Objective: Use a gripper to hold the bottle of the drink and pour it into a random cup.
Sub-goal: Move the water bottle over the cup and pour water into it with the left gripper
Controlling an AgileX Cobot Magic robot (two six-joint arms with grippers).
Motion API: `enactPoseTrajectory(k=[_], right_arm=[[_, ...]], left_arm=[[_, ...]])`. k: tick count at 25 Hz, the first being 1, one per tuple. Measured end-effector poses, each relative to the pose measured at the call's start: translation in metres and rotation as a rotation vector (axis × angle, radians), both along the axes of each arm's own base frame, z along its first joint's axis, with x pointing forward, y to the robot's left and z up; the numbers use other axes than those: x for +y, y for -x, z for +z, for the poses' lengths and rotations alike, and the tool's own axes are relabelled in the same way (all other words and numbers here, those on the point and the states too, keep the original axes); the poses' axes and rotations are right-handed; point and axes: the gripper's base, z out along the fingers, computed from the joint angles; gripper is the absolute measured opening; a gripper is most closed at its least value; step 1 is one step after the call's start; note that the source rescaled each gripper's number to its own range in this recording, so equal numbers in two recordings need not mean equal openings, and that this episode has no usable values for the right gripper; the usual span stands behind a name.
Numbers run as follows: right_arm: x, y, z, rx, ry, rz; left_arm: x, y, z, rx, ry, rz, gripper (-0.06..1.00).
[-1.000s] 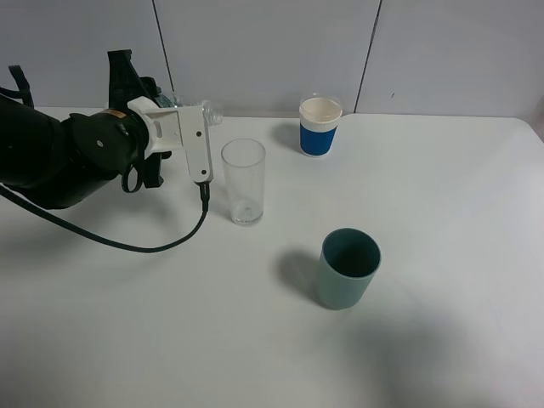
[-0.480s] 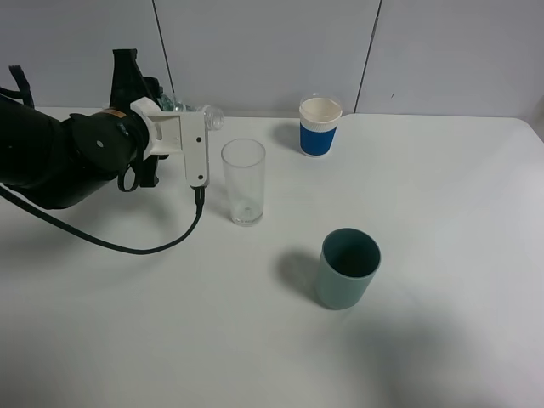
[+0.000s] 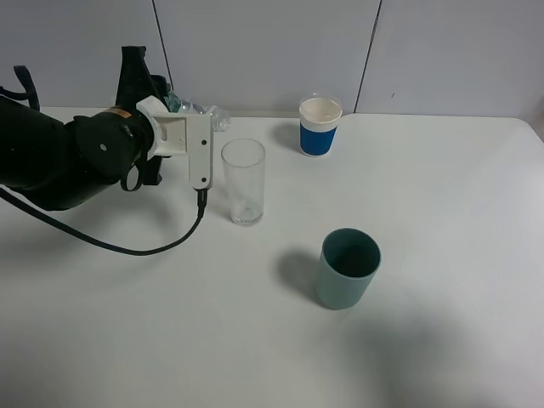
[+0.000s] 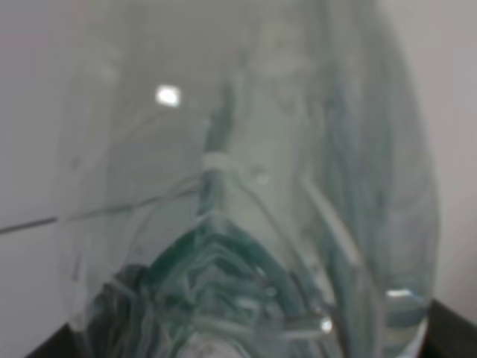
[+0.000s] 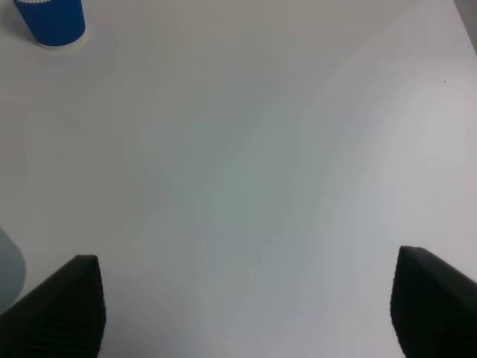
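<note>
So the left end effector (image 3: 189, 127) is clamped on the bottle (image 3: 194, 109), up off the table (image 3: 442, 212) at the back left, close to the wall. The bottle isn't upright at all. It's tipped over so its long axis runs roughly level, left to right in the high view. The neck points right, towards the tall clear glass (image 3: 244, 181). The open mouth sits just up and to the left of the glass rim, very near it but not over the opening as far as I can see. The base end is tucked behind the white jaws and the black arm, so you only really see the neck half and a bit of green.

From the left wrist camera the bottle (image 4: 246, 209) fills basically the whole shot, super blurry, with a greenish patch low down. Can't make out any liquid level from that, and no stream is visible in the high view either.

The glass stands upright on the table. The paper cup with the blue sleeve (image 3: 320, 126) is further back and to the right, and the grey-green cup (image 3: 347, 268) stands nearer the front, well apart from both.

The right end effector (image 5: 246, 298) hangs over bare table, fingers spread wide with nothing between them, and the blue-sleeved cup (image 5: 51, 21) shows in one corner of its view.
</note>
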Motion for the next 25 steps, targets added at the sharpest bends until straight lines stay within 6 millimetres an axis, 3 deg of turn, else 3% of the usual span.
enactPoseTrajectory(k=[25], right_arm=[[0.0,0.0,0.0,0.0,0.0,0.0]], left_arm=[[-0.0019,-0.0007,0.0027,-0.016,-0.074,-0.022,0.04]])
